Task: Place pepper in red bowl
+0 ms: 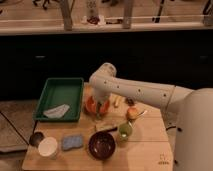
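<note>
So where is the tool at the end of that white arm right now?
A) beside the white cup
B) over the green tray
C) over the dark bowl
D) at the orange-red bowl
D: the tool hangs low at the red bowl, just right of the green tray, while the dark bowl and white cup sit apart from it, nearer the table's front edge.
</note>
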Robot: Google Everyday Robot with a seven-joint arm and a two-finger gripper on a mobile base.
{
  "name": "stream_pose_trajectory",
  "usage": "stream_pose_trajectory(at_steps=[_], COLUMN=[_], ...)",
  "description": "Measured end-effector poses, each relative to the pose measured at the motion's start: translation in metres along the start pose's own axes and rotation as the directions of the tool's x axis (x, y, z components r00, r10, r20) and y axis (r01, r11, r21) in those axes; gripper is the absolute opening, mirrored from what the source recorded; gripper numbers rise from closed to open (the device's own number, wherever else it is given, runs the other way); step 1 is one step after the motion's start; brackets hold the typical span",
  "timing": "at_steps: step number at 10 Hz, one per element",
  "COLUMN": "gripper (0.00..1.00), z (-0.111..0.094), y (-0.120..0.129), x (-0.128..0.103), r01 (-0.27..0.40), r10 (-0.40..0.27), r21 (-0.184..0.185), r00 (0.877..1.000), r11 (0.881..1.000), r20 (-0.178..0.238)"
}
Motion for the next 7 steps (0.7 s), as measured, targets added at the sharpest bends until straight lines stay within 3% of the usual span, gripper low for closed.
stream_pose_trajectory(at_steps=[7], gripper=[0.0], z=[0.025], y=[-0.02], x=[0.019], r01=[-0.023], r10=[0.022], r21=[0.003], r00=[0.998], r11=[1.0], r20=[0.058])
